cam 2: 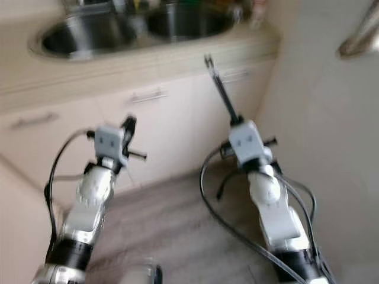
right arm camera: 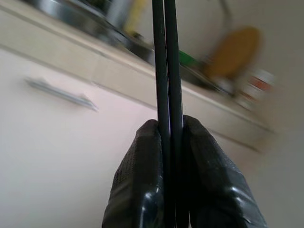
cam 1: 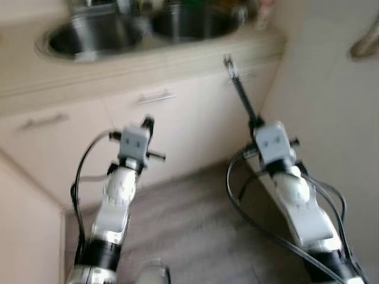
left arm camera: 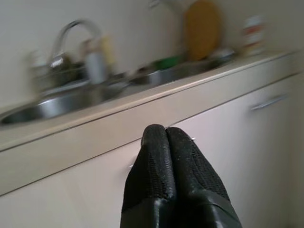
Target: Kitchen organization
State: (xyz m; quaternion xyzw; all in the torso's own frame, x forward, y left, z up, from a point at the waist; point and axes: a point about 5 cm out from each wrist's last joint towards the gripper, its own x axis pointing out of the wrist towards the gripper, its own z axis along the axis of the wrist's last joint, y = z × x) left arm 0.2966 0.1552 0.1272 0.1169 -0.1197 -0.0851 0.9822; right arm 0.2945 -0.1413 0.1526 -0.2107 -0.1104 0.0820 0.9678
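The right gripper [right arm camera: 168, 137] is clamped on a pair of thin black chopsticks [cam 1: 240, 89], its two fingers [right arm camera: 137, 180] pressed against either side of them. The chopsticks are long, straight and dark, lying flush side by side; they stick up out of the gripper and lean toward the sink [cam 1: 95, 36], with their far tips in front of the counter edge [cam 1: 177, 56], by the right-hand one of the sink's two steel basins. In the right wrist view they run as two narrow parallel bars up past a cabinet handle [right arm camera: 61, 94] and the blurred clutter by the sink.

The left gripper [left arm camera: 166, 137] is held up below the sink, in front of the cream cabinet doors [cam 1: 160, 127], well apart from the chopsticks. Its fingers are pressed together with nothing between them. Beyond them the left wrist view shows the sink's curved tap [left arm camera: 71, 33], a green item and a round yellowish board [left arm camera: 202, 26] leaning on the wall behind the sink.

All views are softened by blur. Grey wood-look floor [cam 1: 189, 231] lies below the cabinets.
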